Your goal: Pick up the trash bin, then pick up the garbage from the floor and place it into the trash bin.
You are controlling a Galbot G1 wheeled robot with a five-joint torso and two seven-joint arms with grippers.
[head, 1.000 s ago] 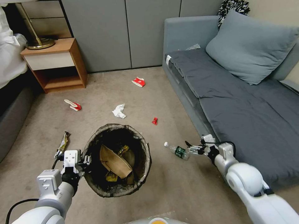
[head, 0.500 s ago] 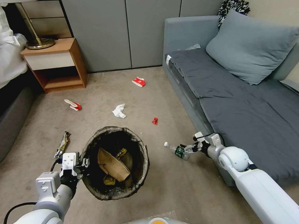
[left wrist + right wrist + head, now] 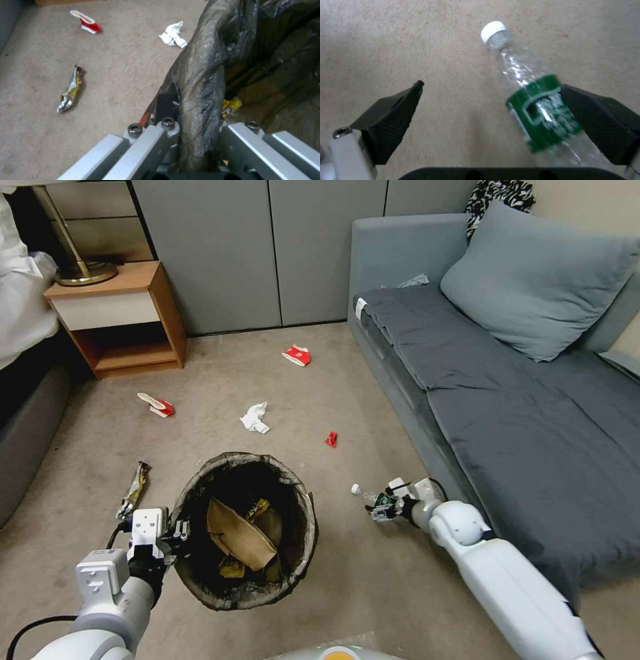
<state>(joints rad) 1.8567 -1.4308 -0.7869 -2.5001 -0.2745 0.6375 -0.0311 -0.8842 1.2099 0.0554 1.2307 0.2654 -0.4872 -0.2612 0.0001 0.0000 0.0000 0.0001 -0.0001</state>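
Your open right hand [image 3: 490, 110] straddles the bottle [image 3: 533, 110]: light, slick, crushable, so close gently across its green label, while your left hand [image 3: 196, 140] stays clamped on the trash bin [image 3: 247, 527] rim.

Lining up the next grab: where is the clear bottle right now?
The clear bottle lies on the carpet near the sofa's front edge, right of the trash bin, between the open right end effector's fingers.

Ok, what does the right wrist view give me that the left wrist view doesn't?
Right wrist view alone: the clear bottle with green label and white cap, lying on the floor between the open fingers of the right hand, nearer one finger.

Left wrist view alone: the left hand shut on the trash bin rim, a yellow wrapper, a red-and-white cup, a crumpled tissue, and yellow litter inside the bin.

Both: beige carpet.
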